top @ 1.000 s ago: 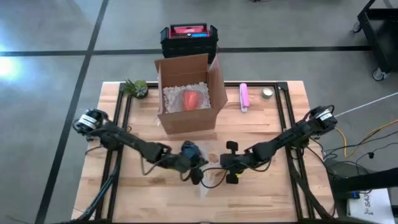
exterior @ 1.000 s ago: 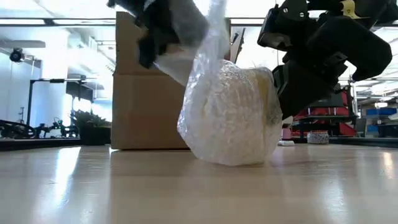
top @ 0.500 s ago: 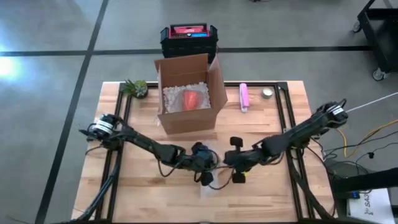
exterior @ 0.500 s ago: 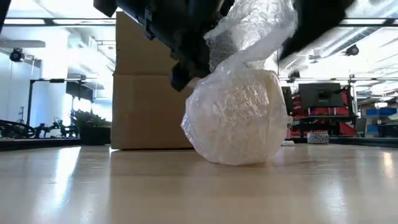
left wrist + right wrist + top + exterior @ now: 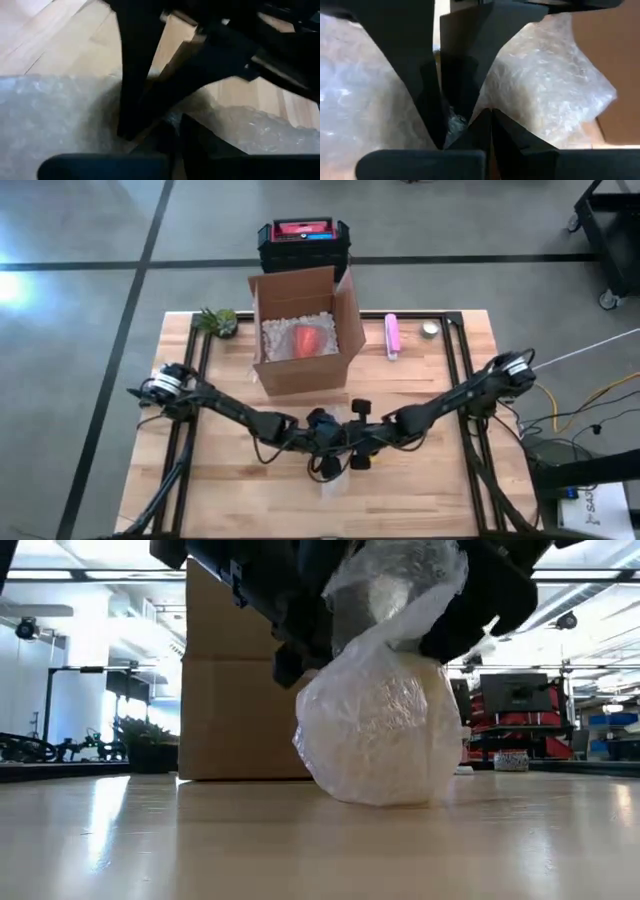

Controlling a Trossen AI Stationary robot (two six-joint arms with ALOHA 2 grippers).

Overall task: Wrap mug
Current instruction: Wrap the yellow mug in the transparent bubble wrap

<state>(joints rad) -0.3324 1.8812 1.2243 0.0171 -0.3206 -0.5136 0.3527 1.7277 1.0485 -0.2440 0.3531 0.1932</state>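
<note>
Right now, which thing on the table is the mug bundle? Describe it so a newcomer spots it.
Start at the open cardboard box at the table's far middle, then come toward the near edge to where the left gripper and right gripper meet. The bundle sits under them: a rounded lump in clear bubble wrap, its loose tail gathered up on top, the only wrapped thing there.

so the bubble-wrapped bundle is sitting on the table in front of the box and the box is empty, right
Not quite. The bundle does sit on the table in front of the cardboard box, but the box is not empty: the high view shows white packing fill and a red object inside it.
</note>
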